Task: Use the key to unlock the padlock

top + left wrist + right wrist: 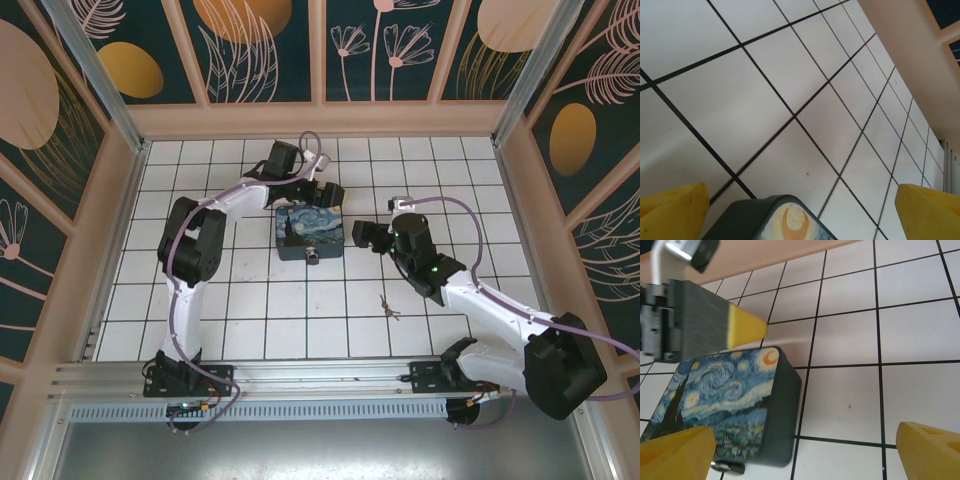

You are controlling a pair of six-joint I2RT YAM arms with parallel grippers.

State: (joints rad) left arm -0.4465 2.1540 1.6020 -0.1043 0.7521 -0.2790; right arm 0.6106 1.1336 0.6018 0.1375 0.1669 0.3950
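left gripper (323, 196): wide open, empty, at tin (308, 228) far edge
right gripper (362, 236): same, beside tin
padlock (313, 257): seemingly dark bit, tin's near edge
key (390, 308): flat on tiles, apart
risk: flat key slips the pinch

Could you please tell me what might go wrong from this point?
1. The left gripper and right gripper, both open, sit close around the tin; they could collide or shove it.
2. The key lies flat on the tiles, away from both, and may be hard to pinch.
3. The padlock at the tin's near edge could get knocked.
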